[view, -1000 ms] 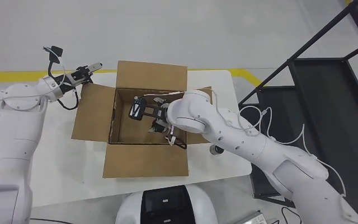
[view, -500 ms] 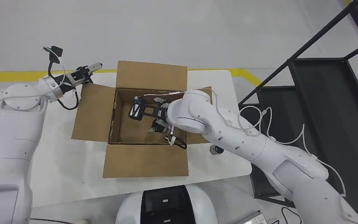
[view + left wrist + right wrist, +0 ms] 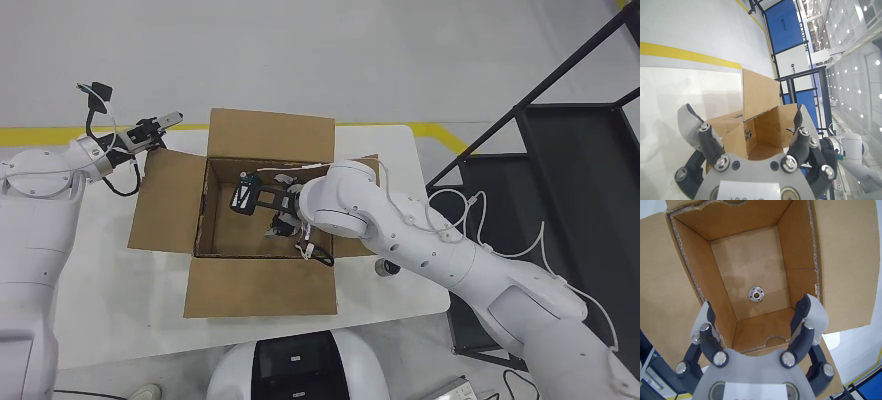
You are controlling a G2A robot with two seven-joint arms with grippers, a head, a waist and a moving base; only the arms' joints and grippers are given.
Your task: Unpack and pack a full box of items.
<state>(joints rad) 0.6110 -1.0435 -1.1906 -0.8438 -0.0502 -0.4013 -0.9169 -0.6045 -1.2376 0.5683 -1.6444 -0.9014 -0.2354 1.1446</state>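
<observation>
An open cardboard box (image 3: 262,288) stands on the white table (image 3: 110,300) with its flaps folded out. On its floor lies a small round metal flange (image 3: 756,294) with a centre hole. My right gripper (image 3: 756,303) hangs open above the box's mouth (image 3: 270,207), pointing down at the flange, nothing between its fingers. My left gripper (image 3: 170,124) is beyond the box's far left corner, open and holding nothing. From the left wrist view this gripper (image 3: 744,109) looks into the box (image 3: 761,91), where a small metal part (image 3: 748,134) shows inside.
A small dark cylindrical item (image 3: 383,267) lies on the table just right of the box. A black metal rack (image 3: 560,150) stands off the table's right side. Bare table shows left of the box and in front of it.
</observation>
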